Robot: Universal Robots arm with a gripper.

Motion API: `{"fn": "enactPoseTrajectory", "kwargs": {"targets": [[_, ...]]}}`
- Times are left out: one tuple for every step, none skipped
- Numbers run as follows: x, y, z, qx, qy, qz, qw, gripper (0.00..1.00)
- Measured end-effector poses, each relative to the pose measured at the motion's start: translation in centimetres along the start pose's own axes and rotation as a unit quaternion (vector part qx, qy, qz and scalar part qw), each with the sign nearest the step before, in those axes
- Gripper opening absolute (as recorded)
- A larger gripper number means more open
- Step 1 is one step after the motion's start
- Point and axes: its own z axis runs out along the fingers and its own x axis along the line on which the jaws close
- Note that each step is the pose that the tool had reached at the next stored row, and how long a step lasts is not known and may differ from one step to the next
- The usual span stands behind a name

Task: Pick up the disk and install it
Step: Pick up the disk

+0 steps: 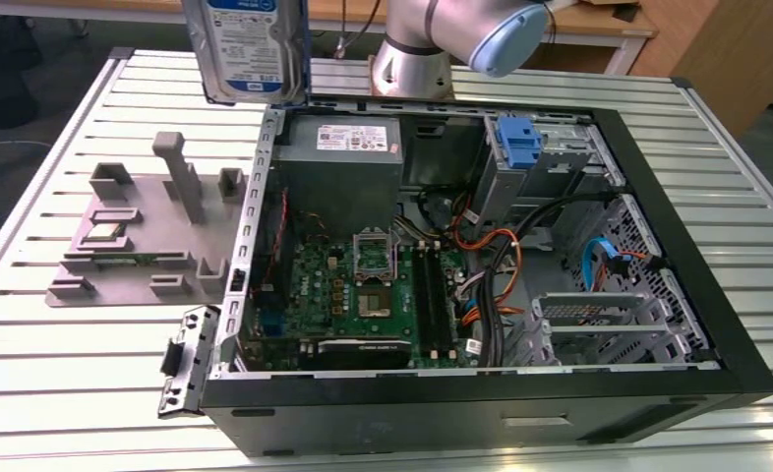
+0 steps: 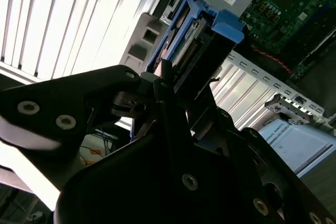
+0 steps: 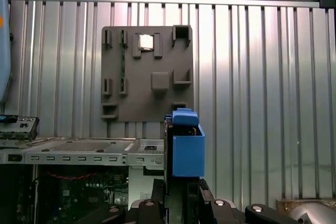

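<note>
At nine o'clock in the exterior view a grey fixture board (image 1: 150,236) with upright posts lies on the slatted metal table (image 1: 45,374). At eleven o'clock the disk (image 1: 245,49) hangs upright in the air, clear of the table. It is a flat silver slab with its white-and-blue label facing the camera and a dark blue strip down one long edge. Its upper end is cut off by the frame. From the centre round to three o'clock sits the open computer case (image 1: 701,295). Inside it are the grey power supply (image 1: 340,147) at twelve, the green motherboard (image 1: 360,285) at six, and a tall blue bracket (image 1: 518,147) at one. The arm (image 1: 452,39) rises behind the case at twelve o'clock.

In the second wrist view the disk (image 2: 194,40) is seen edge-on, blue carrier frame around the silver body. The black gripper (image 2: 178,77) covers its near end. The fingers seem to be pinching the disk from both flat sides, though the contact itself is in shadow. In the first wrist view the disk (image 3: 186,148) shows mostly as blue carrier, standing out of the gripper (image 3: 181,184) over the fixture board (image 3: 147,72).
</note>
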Motion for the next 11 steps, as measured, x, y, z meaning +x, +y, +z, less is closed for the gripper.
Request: {"fn": "enactPoseTrajectory", "kwargs": {"targets": [[0.00,-0.39,-0.02,0.0000,0.0000,0.000,1.0000,0.35],[-0.01,-0.78,-0.04,0.0000,0.0000,0.000,1.0000,0.35],[-0.01,-1.18,-0.06,-0.0001,0.0000,0.000,1.0000,0.35],[-0.01,-1.57,-0.08,-0.0001,0.0000,0.000,1.0000,0.35],[-0.01,-1.96,-0.09,-0.0001,0.0000,0.000,1.0000,0.35],[-0.01,-2.37,-0.11,-0.0001,0.0000,0.000,1.0000,0.35],[-0.02,-2.76,-0.13,-0.0001,0.0000,0.000,1.0000,0.35],[-0.02,-3.18,-0.16,-0.0001,0.0000,0.000,1.0000,0.35],[-0.03,-3.58,-0.18,-0.0002,0.0000,0.000,1.0000,0.35],[-0.03,-3.97,-0.20,-0.0002,0.0000,0.000,1.0000,0.35],[-0.03,-4.36,-0.22,-0.0002,0.0000,0.000,1.0000,0.35]]}}
